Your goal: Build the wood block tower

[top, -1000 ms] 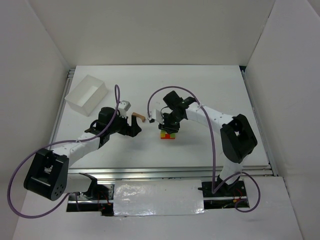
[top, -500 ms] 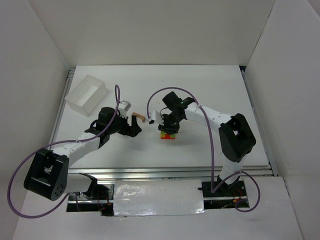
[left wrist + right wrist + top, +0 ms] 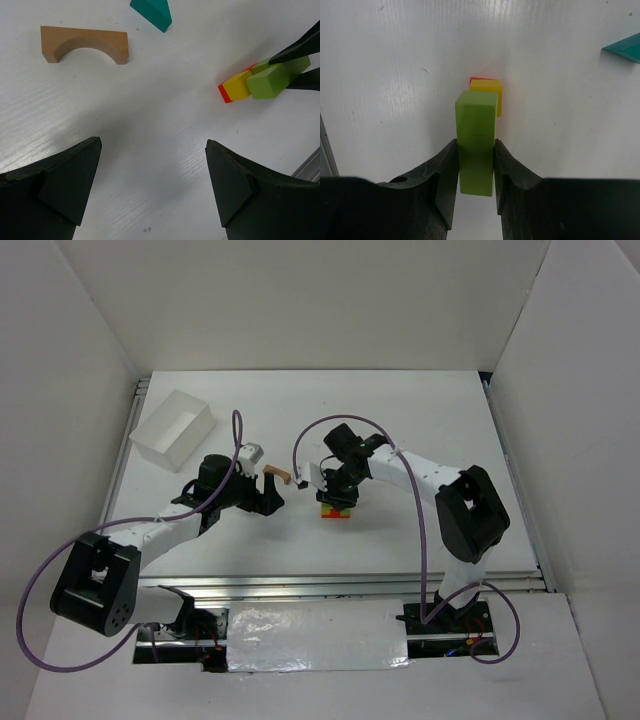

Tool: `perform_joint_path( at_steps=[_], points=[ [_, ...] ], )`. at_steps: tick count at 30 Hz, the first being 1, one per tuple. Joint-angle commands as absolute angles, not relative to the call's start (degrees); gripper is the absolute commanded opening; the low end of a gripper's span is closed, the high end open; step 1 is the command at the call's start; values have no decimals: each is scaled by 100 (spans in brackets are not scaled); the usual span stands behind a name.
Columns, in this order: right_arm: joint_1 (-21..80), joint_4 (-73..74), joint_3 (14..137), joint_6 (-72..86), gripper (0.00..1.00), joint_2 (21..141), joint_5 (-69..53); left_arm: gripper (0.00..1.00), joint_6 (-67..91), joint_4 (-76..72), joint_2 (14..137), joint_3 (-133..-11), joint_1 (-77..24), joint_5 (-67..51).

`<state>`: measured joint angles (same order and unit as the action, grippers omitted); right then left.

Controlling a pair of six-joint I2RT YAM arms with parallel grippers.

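My right gripper (image 3: 475, 145) is shut on a light green block (image 3: 476, 125), holding it just over a yellow block (image 3: 495, 95) that lies on a red one (image 3: 479, 79). From above, this small stack (image 3: 337, 511) sits mid-table under the right gripper (image 3: 338, 494). The left wrist view shows the green block (image 3: 275, 77) against the yellow block (image 3: 239, 84). A tan arch (image 3: 84, 44) and a teal wedge (image 3: 152, 12) lie loose on the table. My left gripper (image 3: 152, 150) is open and empty, short of the arch (image 3: 277, 476).
A white rectangular box (image 3: 174, 426) stands at the back left. A metal rail (image 3: 330, 585) runs along the table's near edge. White walls close in the back and both sides.
The left arm's near link has shifted slightly; both grippers and the blocks stay where they were.
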<state>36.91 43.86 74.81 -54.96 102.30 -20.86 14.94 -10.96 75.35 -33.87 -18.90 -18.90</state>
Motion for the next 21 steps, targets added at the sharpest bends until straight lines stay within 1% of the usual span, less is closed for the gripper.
perform_joint_path(
  at_steps=[1, 21],
  points=[
    [3753, 4482, 7734, -5563, 11, 10292, -2233, 99, 1362, -1327, 7576, -3568, -1863, -2065],
    [3718, 4368, 7761, -5546, 12, 10415, -2136, 99, 1310, -1336, 7585, -3560, -1872, -2285]
  ],
)
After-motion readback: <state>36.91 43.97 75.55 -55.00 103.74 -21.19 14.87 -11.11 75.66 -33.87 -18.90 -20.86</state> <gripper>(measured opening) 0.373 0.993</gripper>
